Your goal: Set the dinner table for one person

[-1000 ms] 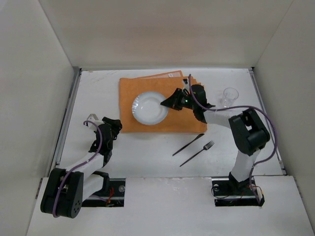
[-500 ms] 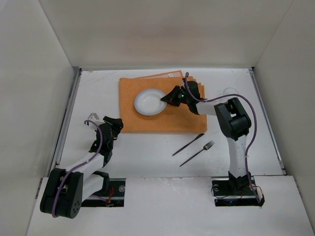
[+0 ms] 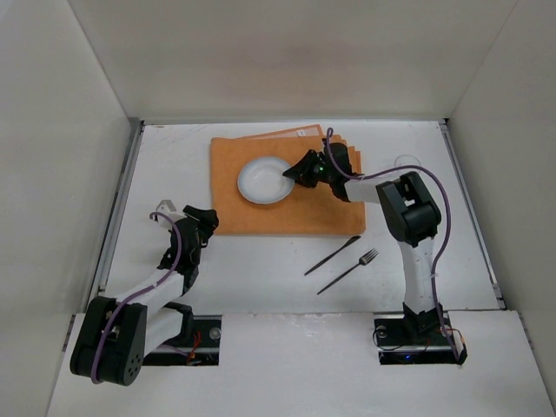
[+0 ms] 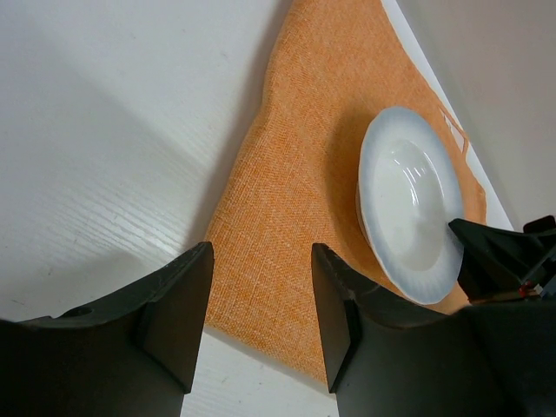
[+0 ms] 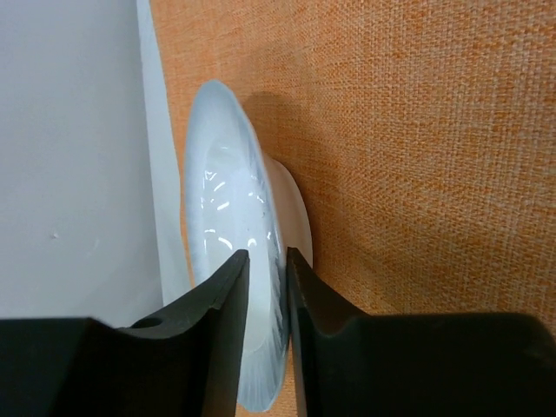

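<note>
1. Right tool (image 5: 267,259) is opening around the right-hand rim of the white plate (image 5: 228,204), with one finger inside the bowl and the other under the lip. It is letting go of the edge, so I judge the glazed rim could slip or pivot between the pads if the wrist tilts.
2. The plate's foot looks to be down on the orange placemat (image 5: 417,130), left of the cloth's middle. I cannot tell whether its full weight rests there. If the plate is being released while a shade above the cloth, it will drop and rock.
3. The finger under the lip sits close to the weave. If the tool draws back before the fingers part enough, it could drag the plate and ruck the cloth across the bench (image 3: 261,269).
4. Left tool (image 4: 261,261), fingers apart and empty, hovers over the placemat's near-left corner. A low move from there could catch that corner.
5. The knife (image 3: 333,255) and fork (image 3: 349,270) lie on the bare bench just beyond the mat's near right edge. A low retreat by the right arm might sweep them.
</note>
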You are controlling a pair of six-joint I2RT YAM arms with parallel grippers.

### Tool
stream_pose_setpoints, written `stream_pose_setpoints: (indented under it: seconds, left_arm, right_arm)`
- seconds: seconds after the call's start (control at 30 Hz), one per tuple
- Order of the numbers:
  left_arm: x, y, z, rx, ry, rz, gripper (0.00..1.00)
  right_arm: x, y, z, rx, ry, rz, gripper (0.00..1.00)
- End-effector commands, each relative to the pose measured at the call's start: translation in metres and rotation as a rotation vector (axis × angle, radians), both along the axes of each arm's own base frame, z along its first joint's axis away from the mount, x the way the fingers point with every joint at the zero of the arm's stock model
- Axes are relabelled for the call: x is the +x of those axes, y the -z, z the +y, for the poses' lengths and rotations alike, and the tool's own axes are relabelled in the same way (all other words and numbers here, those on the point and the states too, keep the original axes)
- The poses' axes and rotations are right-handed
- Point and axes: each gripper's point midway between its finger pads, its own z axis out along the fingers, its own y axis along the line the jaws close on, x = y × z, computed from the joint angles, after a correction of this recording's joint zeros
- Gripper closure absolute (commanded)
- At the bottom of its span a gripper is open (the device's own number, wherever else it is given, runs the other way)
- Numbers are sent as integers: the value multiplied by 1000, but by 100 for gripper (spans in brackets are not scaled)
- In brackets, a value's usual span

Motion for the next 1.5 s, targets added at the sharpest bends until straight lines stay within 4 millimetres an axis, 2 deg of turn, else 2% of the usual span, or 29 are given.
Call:
stream_pose_setpoints:
  seconds: [0.0, 0.13, 0.17, 0.2, 0.33, 0.4, 0.5, 0.57, 0.63, 0.67, 0.7, 0.77, 0.8, 0.83, 0.87, 0.93, 1.0, 1.07, 1.17, 1.2, 1.23, 1.3, 1.47]
  left_arm:
    - [4, -8, 0, -3, -7, -42, 54]
    - [4, -11, -1, -3, -5, -51, 54]
    - [4, -11, 0, 3, -8, -51, 54]
    - [4, -10, 0, 6, -9, -47, 54]
    - [5, -12, -5, 11, 7, -53, 54]
    - [5, -12, -6, 32, 10, -53, 54]
    - [6, -16, -14, 51, 35, -57, 58]
    - [6, -24, -21, 80, 54, -82, 60]
    - [7, -28, -28, 129, 66, -92, 61]
    - [6, -31, -34, 154, 78, -98, 63]
    - [6, -33, -38, 170, 88, -105, 63]
    - [5, -40, -49, 208, 120, -123, 65]
    - [5, -42, -52, 223, 126, -132, 66]
    - [4, -42, -54, 244, 130, -131, 66]
    - [4, -41, -55, 259, 130, -131, 66]
    - [3, -41, -59, 269, 142, -130, 66]
    - [2, -43, -63, 267, 152, -136, 66]
    - [3, -39, -63, 275, 153, -126, 66]
    - [5, -34, -64, 272, 155, -114, 66]
    - [5, -33, -66, 279, 161, -118, 65]
    - [5, -33, -66, 279, 161, -118, 65]
    - [6, -30, -64, 282, 159, -111, 65]
    - [5, -33, -63, 277, 154, -122, 64]
  right_arm:
    - [10, -39, 0, 25, 18, -108, 66]
    - [8, -50, -22, -36, 63, -149, 52]
    - [7, -54, -32, -63, 78, -164, 41]
    - [6, -58, -38, -82, 88, -175, 0]
    - [-2, -74, -70, -203, 141, -231, 0]
    - [-8, -88, -88, -279, 189, -278, 0]
    - [-13, -108, -126, -448, 305, -310, 0]
    - [-17, -126, -151, -545, 383, -316, 0]
    - [-24, -149, -160, -575, 394, -363, 0]
    - [-29, -160, -158, -568, 376, -399, 2]
    - [-32, -170, -158, -554, 366, -431, 21]
    - [-36, -185, -173, -543, 407, -442, 70]
    - [-38, -187, -186, -540, 449, -411, 85]
    - [-40, -184, -206, -553, 509, -362, 92]
    - [-40, -182, -230, -575, 587, -316, 95]
    - [-46, -170, -289, -647, 770, -221, 96]
    - [-60, -154, -346, -729, 935, -135, 90]
    - [-69, -141, -383, -771, 1016, -85, 79]
    - [-61, -122, -400, -775, 1010, -29, 63]
    - [-49, -104, -412, -784, 992, 17, 54]
    - [-49, -103, -412, -784, 992, 18, 54]
    - [-37, -91, -420, -770, 980, 51, 53]
    - [-22, -66, -414, -773, 916, 94, 57]
